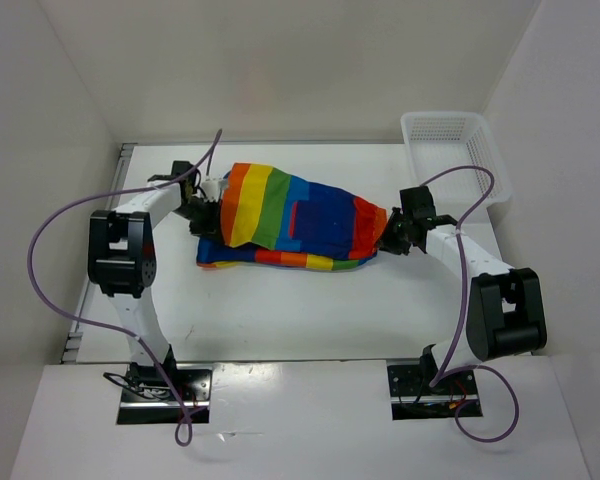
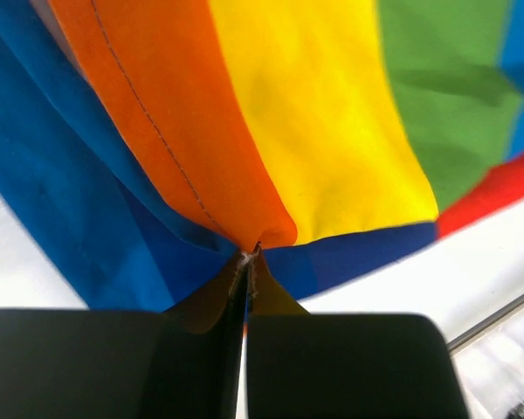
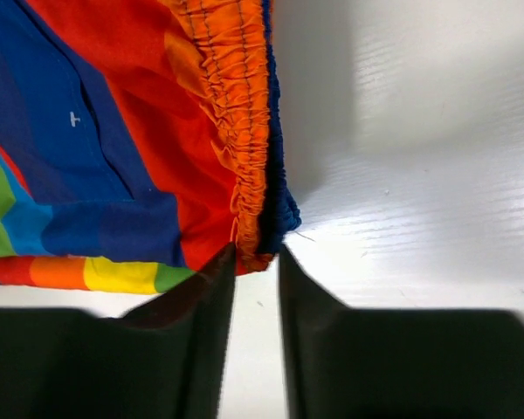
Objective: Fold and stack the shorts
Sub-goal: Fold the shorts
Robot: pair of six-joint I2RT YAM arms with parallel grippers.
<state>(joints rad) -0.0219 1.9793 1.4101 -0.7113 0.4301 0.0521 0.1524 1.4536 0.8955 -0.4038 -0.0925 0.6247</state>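
Observation:
The rainbow-striped shorts (image 1: 290, 215) lie across the middle of the table, their upper layer stretched between my two grippers over a lower layer resting on the table. My left gripper (image 1: 202, 208) is shut on the left edge, pinching the orange and blue fabric (image 2: 271, 131) at the fingertips (image 2: 249, 253). My right gripper (image 1: 390, 236) holds the right end. In the right wrist view its fingertips (image 3: 258, 255) close on the orange and navy elastic waistband (image 3: 249, 148).
A white mesh plastic basket (image 1: 450, 150) stands at the back right corner. White walls enclose the table at the back and on both sides. Purple cables loop from both arms.

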